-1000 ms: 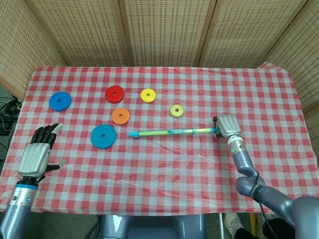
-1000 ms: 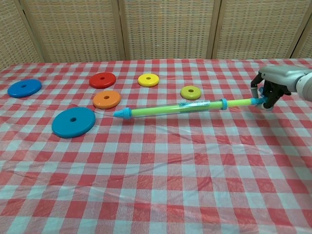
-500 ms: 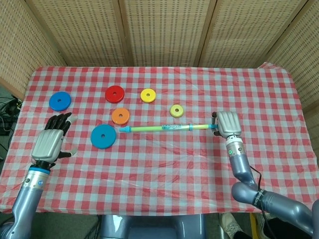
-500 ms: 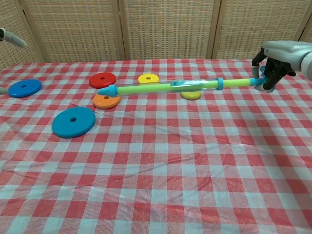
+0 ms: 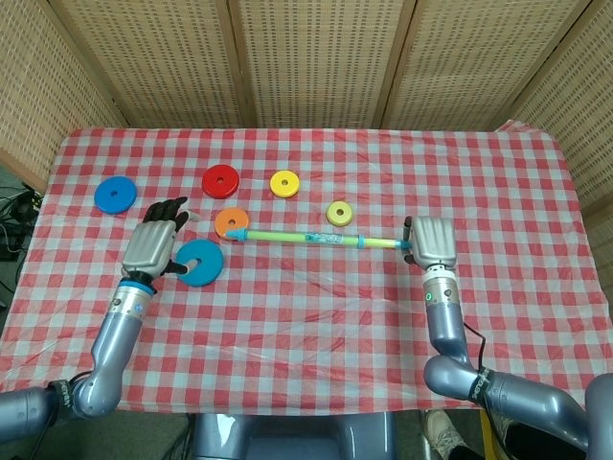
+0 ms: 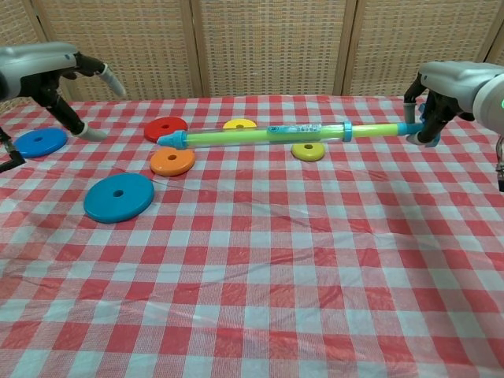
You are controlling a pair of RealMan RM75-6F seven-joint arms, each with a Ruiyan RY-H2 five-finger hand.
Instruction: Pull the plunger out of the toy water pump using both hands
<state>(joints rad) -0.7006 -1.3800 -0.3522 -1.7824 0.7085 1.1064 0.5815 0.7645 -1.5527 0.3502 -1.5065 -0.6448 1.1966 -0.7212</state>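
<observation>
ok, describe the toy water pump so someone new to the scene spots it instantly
On the red-and-white checked tablecloth, look just below the row of coloured rings, between the two hands. The toy water pump is the long thin yellow-green tube with a blue tip, its far end held by the right hand. It is the only stick-shaped thing; everything near it is a flat disc.

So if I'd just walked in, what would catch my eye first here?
Probably the long green toy water pump, held level above the red-checked tablecloth by the right hand, which grips its plunger end. Next, the left hand, open over the near left of the table beside the big blue disc. Smaller coloured discs lie scattered beyond.
</observation>
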